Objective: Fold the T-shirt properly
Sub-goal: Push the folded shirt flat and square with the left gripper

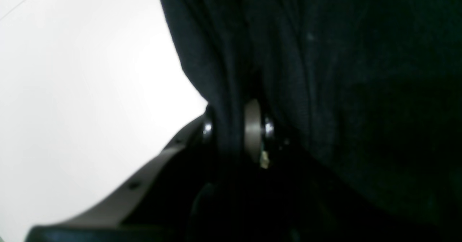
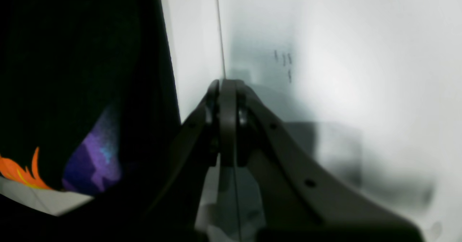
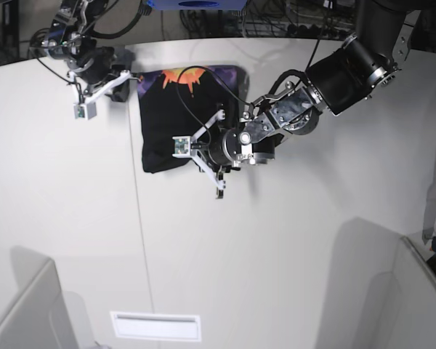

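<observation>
The black T-shirt lies bunched in a rough rectangle at the back of the white table, its orange and purple print along the far edge. My left gripper is shut on a fold of the black cloth; in the base view it sits at the shirt's near right edge. The right gripper is shut with nothing between its fingers. It hovers just beside the shirt, whose purple and orange print shows at the left. From the base camera, this gripper is at the shirt's far left corner.
A seam runs down the table just left of the shirt. Grey bins stand at the near left and near right corners. A white slot-like plate lies near the front edge. Cables and dark gear crowd the back edge.
</observation>
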Action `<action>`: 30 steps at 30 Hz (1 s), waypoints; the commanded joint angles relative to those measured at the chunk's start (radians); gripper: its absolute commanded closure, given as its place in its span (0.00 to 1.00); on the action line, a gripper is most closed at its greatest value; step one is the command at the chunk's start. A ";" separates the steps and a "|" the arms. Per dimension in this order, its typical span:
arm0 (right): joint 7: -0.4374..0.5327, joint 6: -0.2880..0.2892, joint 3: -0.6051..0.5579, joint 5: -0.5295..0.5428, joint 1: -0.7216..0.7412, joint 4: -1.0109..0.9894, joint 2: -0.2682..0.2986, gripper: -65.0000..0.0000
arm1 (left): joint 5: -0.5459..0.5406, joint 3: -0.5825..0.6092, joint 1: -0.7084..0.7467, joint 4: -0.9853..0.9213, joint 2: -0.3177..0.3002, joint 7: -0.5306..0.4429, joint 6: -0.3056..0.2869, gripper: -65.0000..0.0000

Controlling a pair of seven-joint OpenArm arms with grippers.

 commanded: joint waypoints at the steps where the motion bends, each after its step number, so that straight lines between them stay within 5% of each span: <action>1: -0.032 0.001 0.002 -0.029 -0.010 0.004 -0.001 1.00 | 0.000 -0.002 -0.022 0.012 -0.002 0.015 -0.004 1.00; 9: -0.034 0.001 0.002 -0.029 -0.009 0.004 0.000 1.00 | 0.000 -0.002 -0.040 0.014 0.001 0.018 -0.004 0.98; 15: -0.035 0.001 0.002 -0.029 -0.007 0.004 0.003 1.00 | 0.000 -0.003 -0.072 0.017 0.005 0.018 -0.004 0.55; 20: -0.037 0.001 0.002 -0.030 -0.007 0.004 0.002 1.00 | -0.006 -0.005 -0.111 0.017 0.005 0.018 -0.004 0.33; 25: -0.037 0.001 0.002 -0.030 -0.007 0.004 0.002 1.00 | -0.012 -0.051 -0.118 0.087 0.008 0.018 -0.004 0.28; 30: -0.038 0.001 0.000 -0.032 -0.012 0.004 -0.001 1.00 | -0.014 -0.236 -0.045 0.249 0.008 0.028 -0.004 0.30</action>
